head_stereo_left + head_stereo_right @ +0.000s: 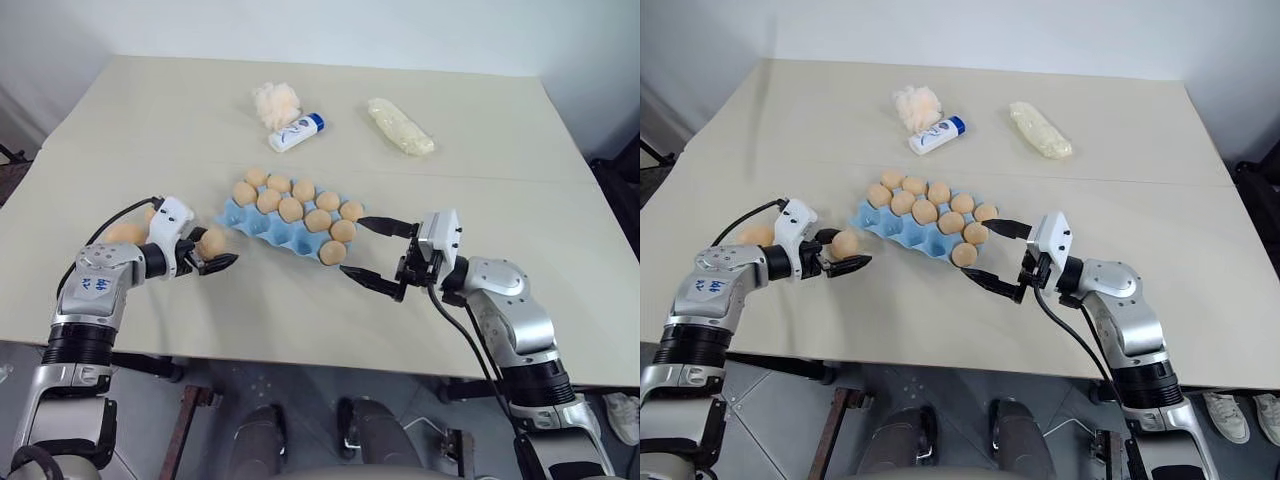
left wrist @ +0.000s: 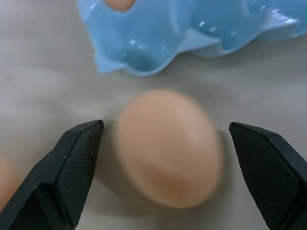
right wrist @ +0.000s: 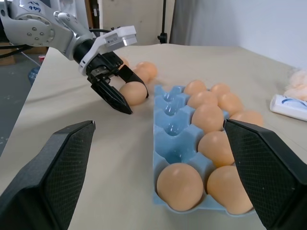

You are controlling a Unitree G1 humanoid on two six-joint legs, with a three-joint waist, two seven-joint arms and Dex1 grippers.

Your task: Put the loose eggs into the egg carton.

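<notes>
Pale orange, a loose egg [image 2: 168,148] sits between my wide left jaws beside the egg carton [image 1: 262,226], right jaws wide too.

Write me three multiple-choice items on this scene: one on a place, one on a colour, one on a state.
1. The loose egg nearest the egg carton lies:
A. in a carton cup
B. on the table, between the fingers of the left hand
C. on the right hand

2. The egg carton is:
A. light blue
B. grey
C. yellow

3. The right hand is:
A. shut on an egg
B. shut on the carton's rim
C. open, holding nothing

Answers: 1 B, the left wrist view shows the egg between open fingers. 2 A, the moulded cups are blue. 3 C, its fingers stand spread and bare.
</notes>
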